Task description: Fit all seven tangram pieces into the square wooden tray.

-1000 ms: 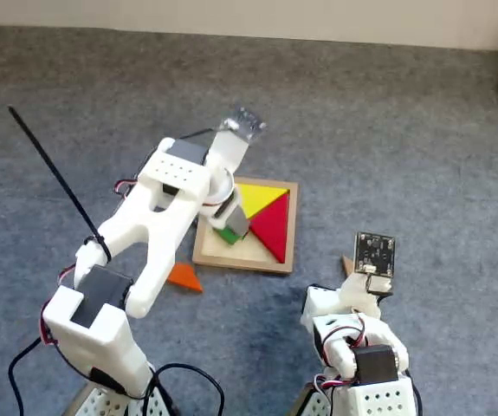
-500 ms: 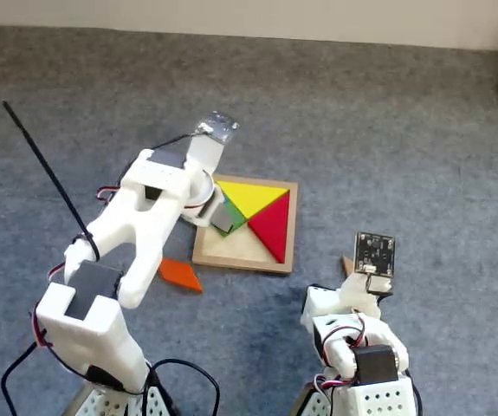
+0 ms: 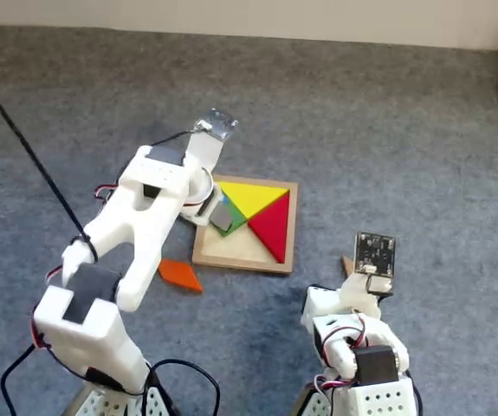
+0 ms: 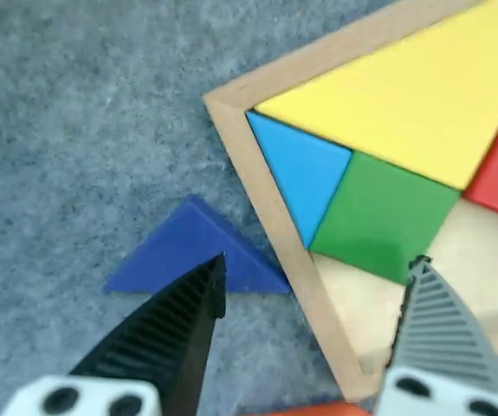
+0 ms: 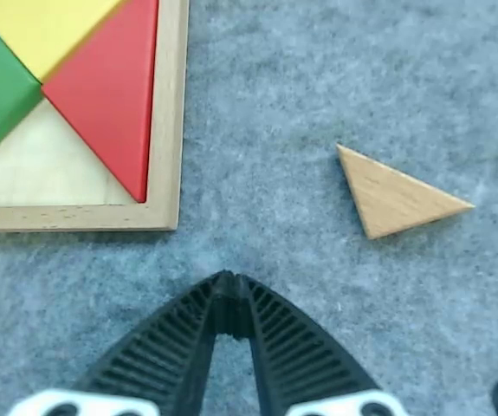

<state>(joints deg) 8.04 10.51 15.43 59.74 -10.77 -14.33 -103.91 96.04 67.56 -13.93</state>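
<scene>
You have four pieces in the tray [image 3: 240, 263] at centre frame (yellow triangle [image 3: 253, 198], red triangle [image 3: 272, 227], green square [image 4: 378, 217], light blue triangle [image 4: 300, 169]), with the dark blue triangle [image 4: 175, 256], orange parallelogram [image 3: 179, 274] and wooden triangle [image 5: 396, 198] left on the desk, your left claw [image 4: 318, 263] spread apart, your right claw [image 5: 229, 282] pinched together, empty.

Left gripper [image 4: 318, 264] straddled the tray [image 3: 242, 263] rim, with the blue triangle [image 4: 175, 251] tight against the outside there, so little room. The tray's bare lower half lay free beside the red triangle [image 3: 270, 227], and bare carpet ringed the wooden triangle [image 5: 396, 198].
</scene>
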